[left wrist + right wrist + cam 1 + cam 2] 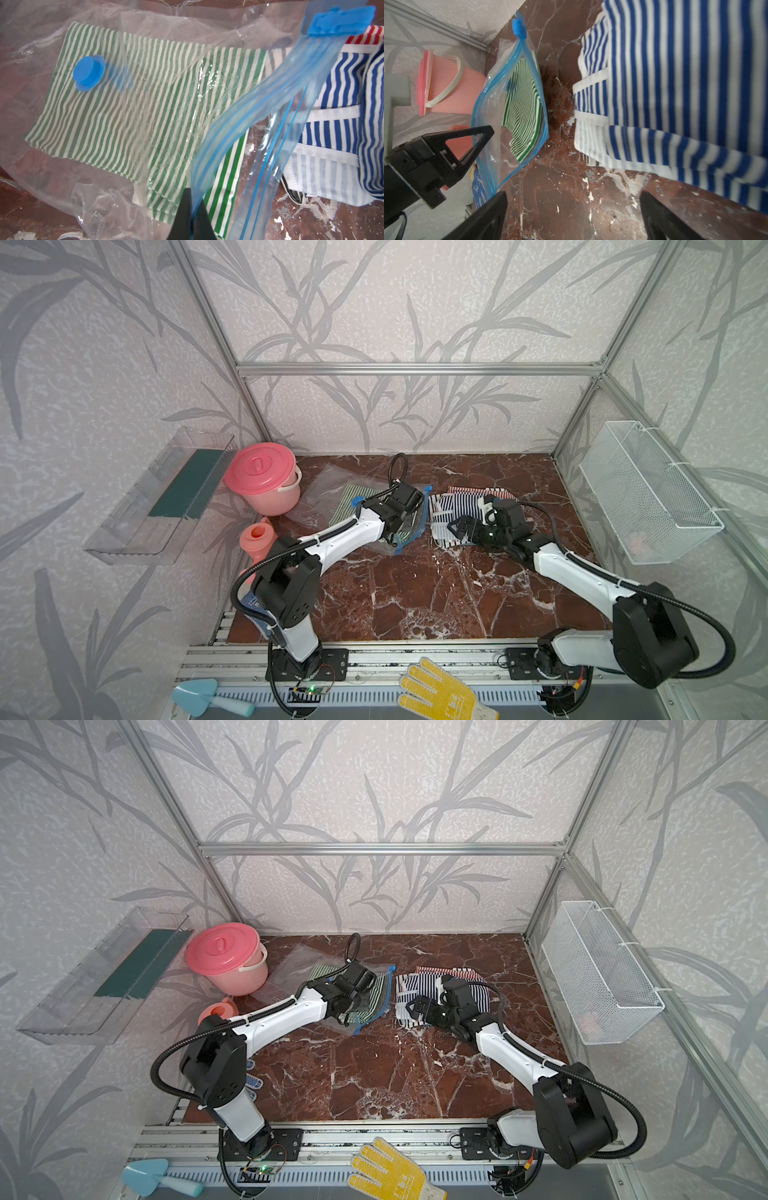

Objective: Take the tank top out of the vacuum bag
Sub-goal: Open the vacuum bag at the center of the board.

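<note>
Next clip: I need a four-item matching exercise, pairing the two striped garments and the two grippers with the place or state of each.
Things
1. green-striped tank top
2. blue-striped garment
3. left gripper
4. right gripper

Places or states
A. open, holding nothing
B. inside the vacuum bag
C. shut on the bag's blue zip edge
D. lying on the table, outside the bag

Pairs: 1-B, 2-D, 3-C, 4-A

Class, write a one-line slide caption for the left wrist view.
Left gripper shut on the blue zip strip of the vacuum bag, green-striped tank top inside.
</note>
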You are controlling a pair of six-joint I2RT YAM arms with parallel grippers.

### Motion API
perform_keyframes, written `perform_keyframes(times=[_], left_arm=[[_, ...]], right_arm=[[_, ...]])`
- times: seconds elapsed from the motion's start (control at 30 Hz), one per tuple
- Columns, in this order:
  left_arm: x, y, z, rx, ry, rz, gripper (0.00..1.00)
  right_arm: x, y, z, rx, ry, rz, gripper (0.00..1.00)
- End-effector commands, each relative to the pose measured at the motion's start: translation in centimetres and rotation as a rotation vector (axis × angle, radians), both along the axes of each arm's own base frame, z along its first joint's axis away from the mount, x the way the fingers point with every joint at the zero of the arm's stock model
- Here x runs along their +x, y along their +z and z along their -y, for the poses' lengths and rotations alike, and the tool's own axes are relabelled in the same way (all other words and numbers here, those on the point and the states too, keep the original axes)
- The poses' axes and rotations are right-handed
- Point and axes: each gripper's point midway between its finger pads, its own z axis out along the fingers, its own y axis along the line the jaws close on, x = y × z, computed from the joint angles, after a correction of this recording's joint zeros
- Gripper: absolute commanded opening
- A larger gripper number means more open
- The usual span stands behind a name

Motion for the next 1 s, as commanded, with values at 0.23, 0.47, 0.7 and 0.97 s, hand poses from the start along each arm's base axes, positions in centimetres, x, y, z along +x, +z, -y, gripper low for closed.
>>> perform_keyframes(times=[0.23, 0.47, 0.7, 0.97], left_arm=[[-0.7, 1.8, -0.7, -0.048, 0.034, 0.036, 0.0], [-1.2, 1.4, -0.5, -0.069, 0.028, 0.013, 0.0], [-1.2, 1.5, -0.3, -0.073, 0.021, 0.01, 0.0], [-1.2, 1.4, -0.3, -0.071, 0.017, 0.005, 0.0]], right_arm=[[1.6, -0.2, -5.5, 0.089, 0.055, -0.022, 0.88], [2.2, -0.7, -8.1, 0.131, 0.091, -0.05, 0.71], [2.7, -1.4, -9.5, 0.171, 0.105, -0.078, 0.49], [3.2, -2.0, -10.3, 0.189, 0.11, -0.087, 0.47]])
